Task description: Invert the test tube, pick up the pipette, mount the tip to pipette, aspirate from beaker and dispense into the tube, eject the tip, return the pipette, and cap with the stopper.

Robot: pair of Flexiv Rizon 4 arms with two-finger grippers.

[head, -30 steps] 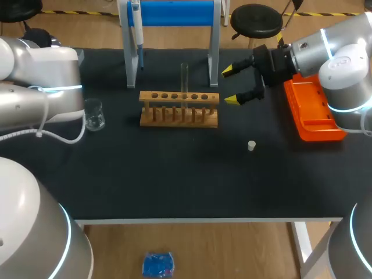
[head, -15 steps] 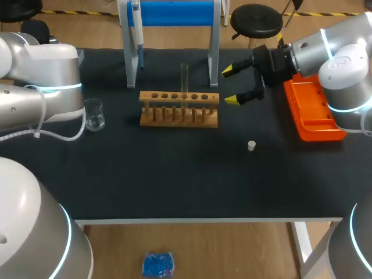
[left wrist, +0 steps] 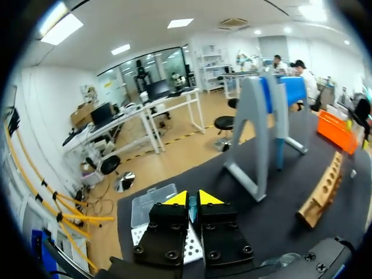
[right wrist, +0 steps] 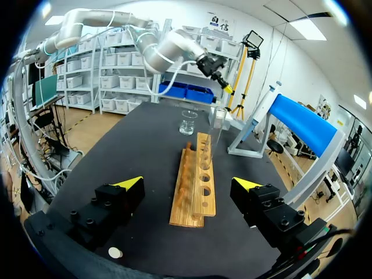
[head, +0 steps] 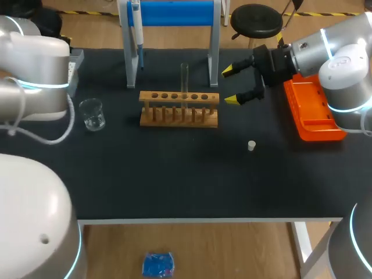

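Black desk (head: pixel 174 186), with the wooden rack (head: pixel 179 108) as my landmark. The right jaws hang just off the rack's right end, wide open and empty. The left jaws are well past its left end, pinched nearly together, holding something small I can't quite make out. The test tube (head: pixel 184 78) stands in a middle rack hole, long axis vertical, mouth up I think. Risk: a sloppy side grab on tall glass could tip the rack or let the tube slip.
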